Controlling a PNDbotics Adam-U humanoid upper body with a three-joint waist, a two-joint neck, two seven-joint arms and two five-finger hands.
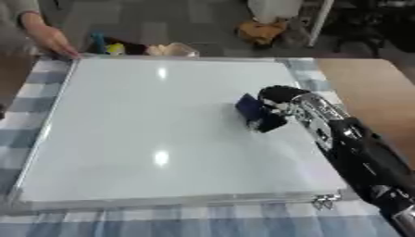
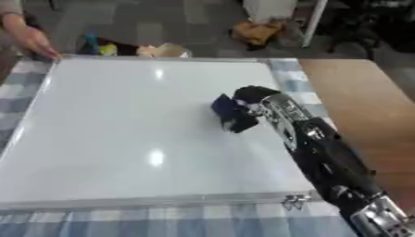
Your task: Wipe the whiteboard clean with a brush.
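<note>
- Right hand (image 1: 284,99) grasps a dark blue eraser brush (image 1: 258,112) against the whiteboard (image 1: 154,134), near its right edge
- A person's hand (image 1: 50,39) touches the far-left corner

Glossy smooth whiteboard (image 1: 146,139) in a metal frame lies on checked cloth (image 1: 203,222) over wood.

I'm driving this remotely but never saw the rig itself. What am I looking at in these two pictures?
Both pictures come from the two eyes of one camera in the robot's head, looking down at the table. A whiteboard lies flat on a checked cloth; no marks show on it. The black and silver arm entering from the right ends in the right robot hand, curled round a dark blue brush resting on the board. The left hand is out of view. A person's hand touches the board's far left corner.
</note>
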